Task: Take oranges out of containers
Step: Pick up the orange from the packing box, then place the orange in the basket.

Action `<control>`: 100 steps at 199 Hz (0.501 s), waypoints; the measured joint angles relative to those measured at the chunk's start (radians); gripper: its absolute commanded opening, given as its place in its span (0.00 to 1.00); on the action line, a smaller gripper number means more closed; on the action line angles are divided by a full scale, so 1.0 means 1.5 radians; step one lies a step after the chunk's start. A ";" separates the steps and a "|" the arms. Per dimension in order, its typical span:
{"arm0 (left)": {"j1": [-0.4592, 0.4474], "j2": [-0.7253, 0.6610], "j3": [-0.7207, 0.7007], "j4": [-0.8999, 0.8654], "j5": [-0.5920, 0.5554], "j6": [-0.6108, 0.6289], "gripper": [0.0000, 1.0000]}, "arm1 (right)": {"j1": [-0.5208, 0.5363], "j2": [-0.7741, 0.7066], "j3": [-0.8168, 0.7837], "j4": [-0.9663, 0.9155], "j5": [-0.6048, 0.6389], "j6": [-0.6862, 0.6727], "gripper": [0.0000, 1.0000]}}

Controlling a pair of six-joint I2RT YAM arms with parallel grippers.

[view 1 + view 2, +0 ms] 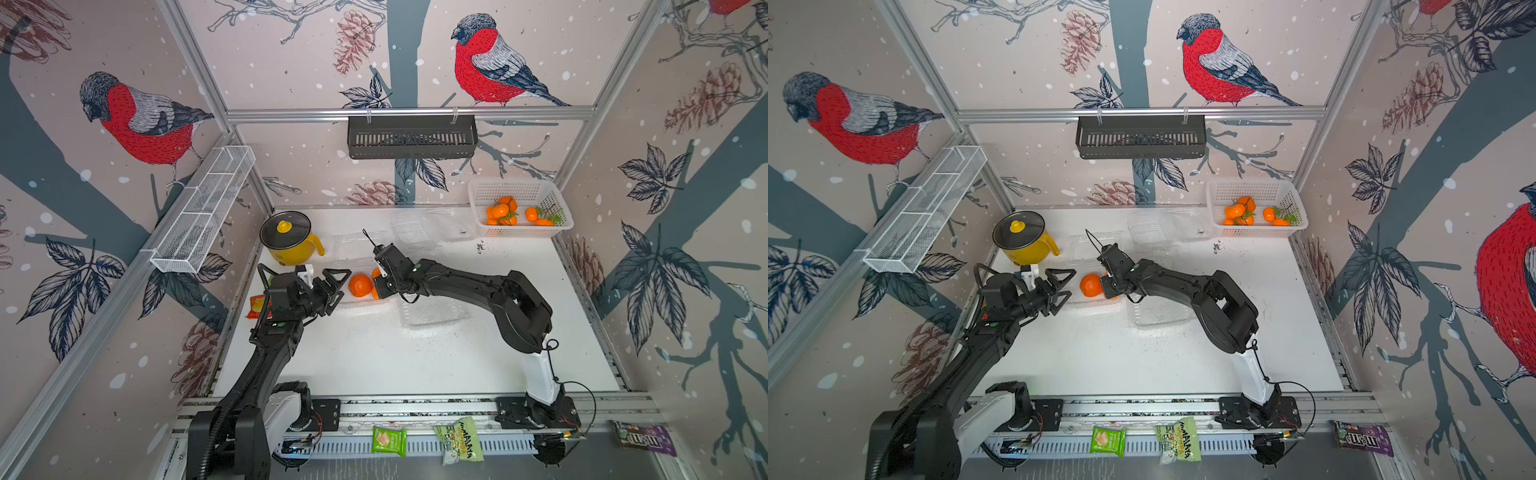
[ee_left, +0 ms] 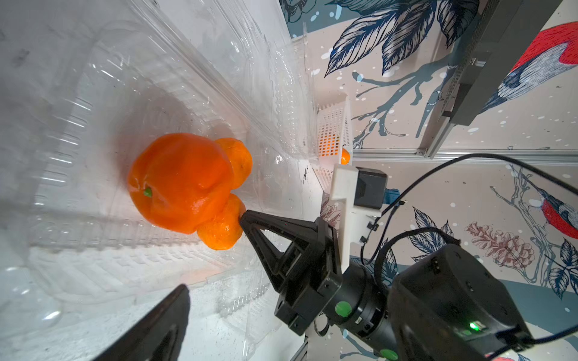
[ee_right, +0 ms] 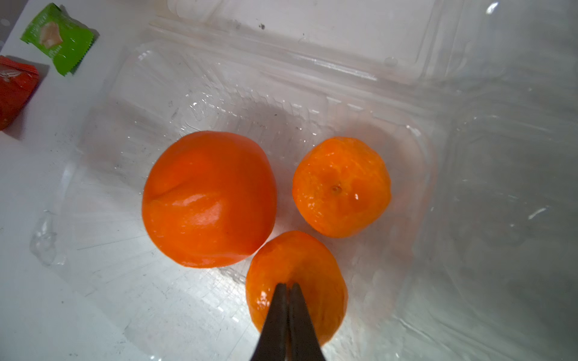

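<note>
One clear container (image 1: 345,266) (image 3: 312,78) lies open with a large orange bell pepper and two small oranges in it. My right gripper (image 1: 380,286) (image 3: 287,286) (image 2: 242,218) reaches into it and is shut, its tips pinching the dented skin of the nearer small orange (image 3: 319,281). The other small orange (image 3: 341,187) lies free beside it. My left gripper (image 1: 338,286) (image 1: 1065,287) stands open at the container's left edge, holding nothing. Several more oranges (image 1: 503,212) lie in the white basket (image 1: 519,191).
Two more clear containers (image 1: 428,311) (image 1: 409,228) lie open on the white table. A yellow pot (image 1: 291,241) stands behind my left arm, with a red-orange snack packet (image 1: 257,305) (image 3: 15,90) and a green packet (image 3: 58,37) close by.
</note>
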State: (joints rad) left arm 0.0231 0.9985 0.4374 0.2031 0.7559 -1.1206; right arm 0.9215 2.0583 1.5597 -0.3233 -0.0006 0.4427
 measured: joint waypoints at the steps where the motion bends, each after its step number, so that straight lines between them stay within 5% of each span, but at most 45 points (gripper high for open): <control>1: -0.001 0.001 0.001 0.000 0.000 0.000 0.97 | 0.000 -0.001 0.000 0.000 0.000 0.000 0.05; 54: -0.128 0.080 0.156 -0.016 -0.050 0.027 0.97 | -0.099 -0.144 -0.007 -0.003 -0.016 0.000 0.05; 100: -0.297 0.297 0.393 0.004 -0.119 0.043 0.97 | -0.359 -0.233 -0.050 0.058 -0.020 0.010 0.04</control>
State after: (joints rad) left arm -0.4221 1.4433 1.0264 0.2096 0.5777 -1.0565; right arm 0.3836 1.7084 1.4841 -0.2367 -0.0307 0.4583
